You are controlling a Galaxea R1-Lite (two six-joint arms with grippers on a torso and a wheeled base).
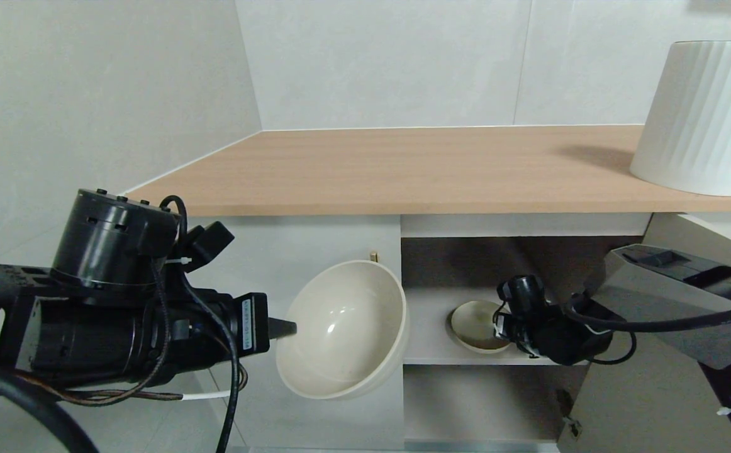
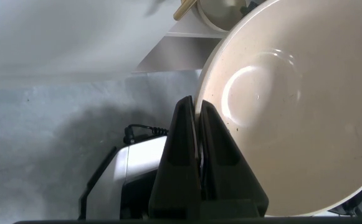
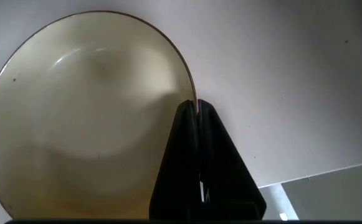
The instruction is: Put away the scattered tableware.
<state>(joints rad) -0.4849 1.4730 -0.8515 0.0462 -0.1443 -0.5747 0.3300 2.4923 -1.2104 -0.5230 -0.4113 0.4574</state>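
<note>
Cream bowl (image 1: pixel 340 327) in left jaws; wrist-close, second bowl's rim between right jaws

I read the bowl (image 1: pixel 340 327) as smooth and glossy, with a bright highlight on its inner wall. The second bowl looks glazed too, with a softer sheen. The left gripper (image 2: pixel 198 115) has matt black, plastic-looking fingers (image 2: pixel 181 155). The countertop (image 1: pixel 403 170) is matt wood grain; the ribbed white cylinder (image 1: pixel 705 113) is matt.
</note>
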